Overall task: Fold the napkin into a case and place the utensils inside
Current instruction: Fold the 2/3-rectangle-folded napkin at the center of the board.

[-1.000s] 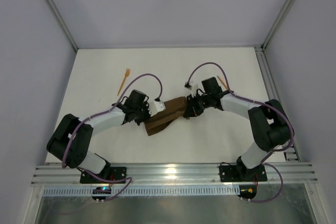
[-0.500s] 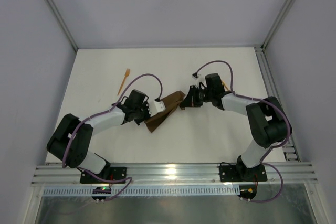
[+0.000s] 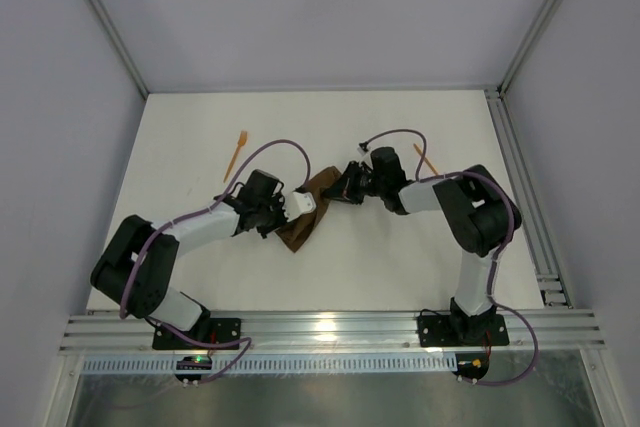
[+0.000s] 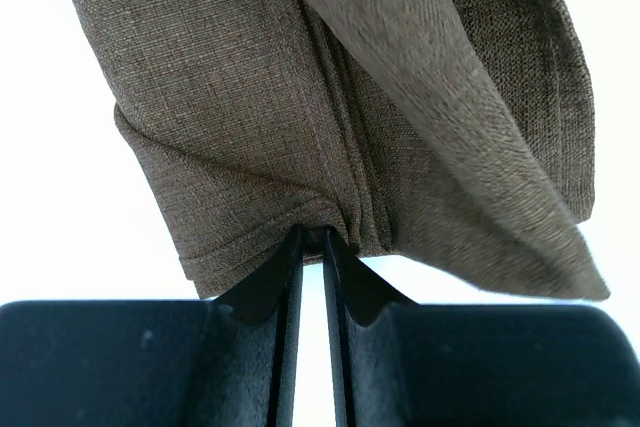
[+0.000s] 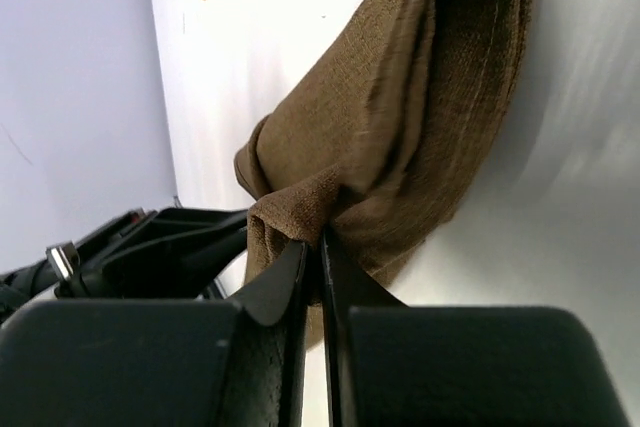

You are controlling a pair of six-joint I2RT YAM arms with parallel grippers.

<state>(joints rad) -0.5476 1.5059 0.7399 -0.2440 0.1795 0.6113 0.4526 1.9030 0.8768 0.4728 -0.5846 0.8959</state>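
Dark brown cloth, the napkin [image 3: 305, 222], is lying bunched and partly folded just left of the frame's centre on the white table [image 3: 200, 127]. The left gripper [image 4: 312, 239] is pinching a gathered fold at the cloth's edge, its jaws almost pressed together. The right gripper [image 5: 313, 247] is nipping a bunched corner from the upper right. One orange utensil [image 3: 236, 152] is lying well apart at upper left. A second orange utensil [image 3: 424, 157] is lying right of centre, near the right gripper.

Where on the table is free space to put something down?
Free: the far strip beyond the fork; the near strip between napkin and front rail. Crowded: the middle, where the left tool and right tool pinch it.
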